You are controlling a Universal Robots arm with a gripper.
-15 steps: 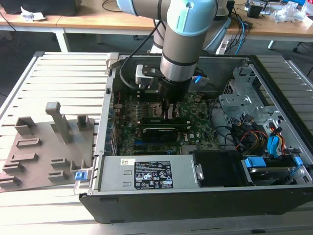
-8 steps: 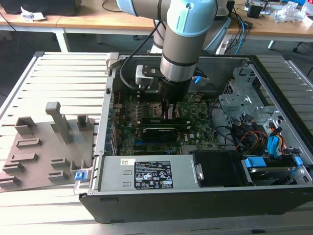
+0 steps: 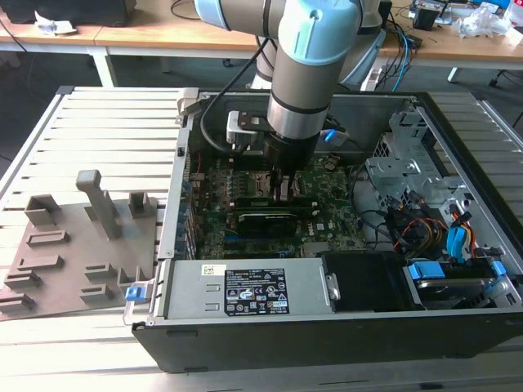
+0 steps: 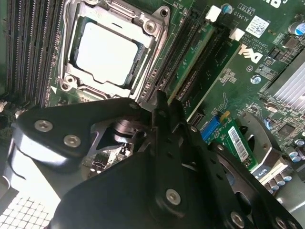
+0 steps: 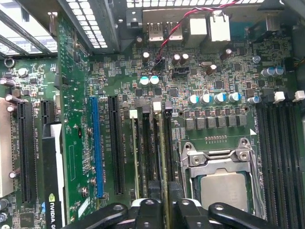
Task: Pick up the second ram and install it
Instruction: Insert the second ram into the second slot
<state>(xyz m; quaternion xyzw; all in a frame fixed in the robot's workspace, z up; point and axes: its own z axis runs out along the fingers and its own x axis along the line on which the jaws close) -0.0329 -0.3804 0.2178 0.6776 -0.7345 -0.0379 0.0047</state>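
**Item 1, fingers.** In the first wrist view the 2 black fingers (image 5: 147,212) of the gripper (image 5: 164,207) stand drawn close, with only a thin gap between them. A green edge runs straight into that gap. They appear clamped on it, though the contact itself is hidden.

**Item 2, the second ram.** The second ram (image 5: 163,152) is a narrow green stick seen edge-on. It stands upright along the memory slot just beside the CPU socket (image 5: 221,181). In the second wrist view it (image 4: 190,64) leads down to the gripper (image 4: 161,102) tips. Judged: it is held by its flat faces near the middle, so that the board stays in line with the slot as it meets it. Whether it is fully seated cannot be told.

**Item 3, neighbouring stick.** 1 more green stick (image 5: 135,157) stands in a parallel slot, with a bare slot between the 2.

**Item 4, motherboard.** The motherboard (image 5: 200,81) lies flat in the open computer case (image 3: 286,343). A blue expansion slot (image 5: 95,148) lies farther from the socket than the memory slots.

**Item 5, arm.** The arm (image 3: 306,73) reaches straight down into the case, a fit approach for slots that open upward.

**Item 6, grey holder tray.** The grey holder tray (image 3: 65,269) lies on the slatted table at the exterior view's left, well apart from the gripper.
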